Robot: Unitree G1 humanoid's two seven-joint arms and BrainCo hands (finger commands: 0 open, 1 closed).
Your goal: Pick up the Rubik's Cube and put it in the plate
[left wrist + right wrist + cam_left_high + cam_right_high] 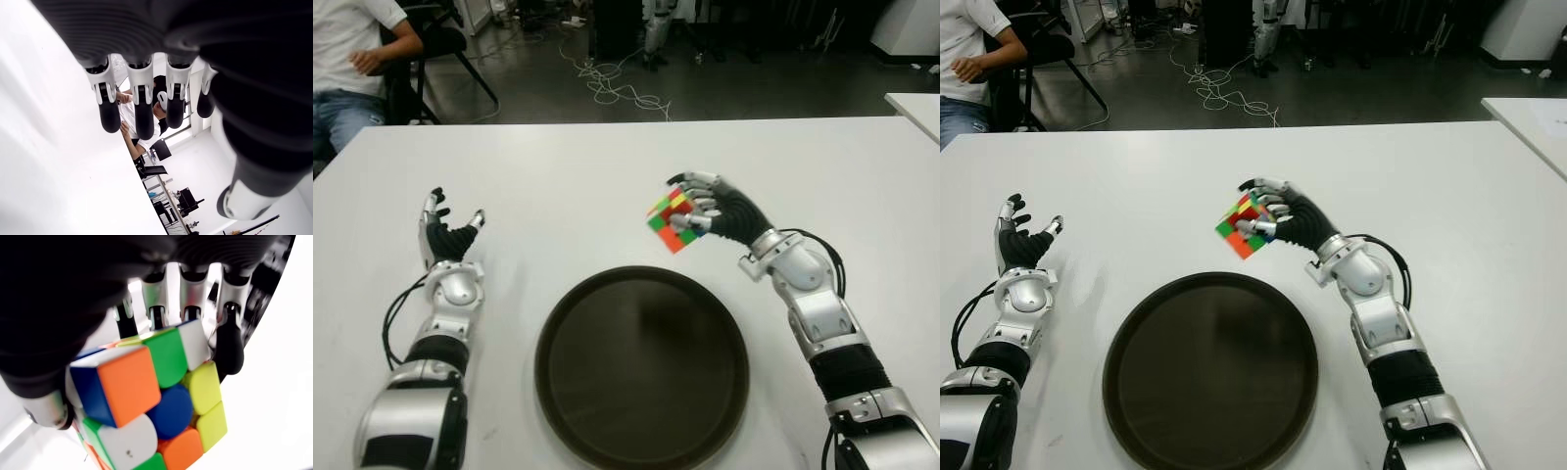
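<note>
Both arms extended forward, right hand closed in a grasp, left hand idle.

I see my right hand [713, 210] raised ahead of me, its forearm angling forward and inward from the lower right, wrist bent slightly toward the centre. Its fingers [230, 340] are curled over the far side of the Rubik's Cube [674, 221] and the thumb presses the near side, so the cube is gripped, tilted on a corner. My left hand [445, 231] shows out on my left, forearm pointing straight ahead, palm turned inward, with its fingers [109, 108] extended and loosely parted and the thumb spread apart from them, holding nothing.
</note>
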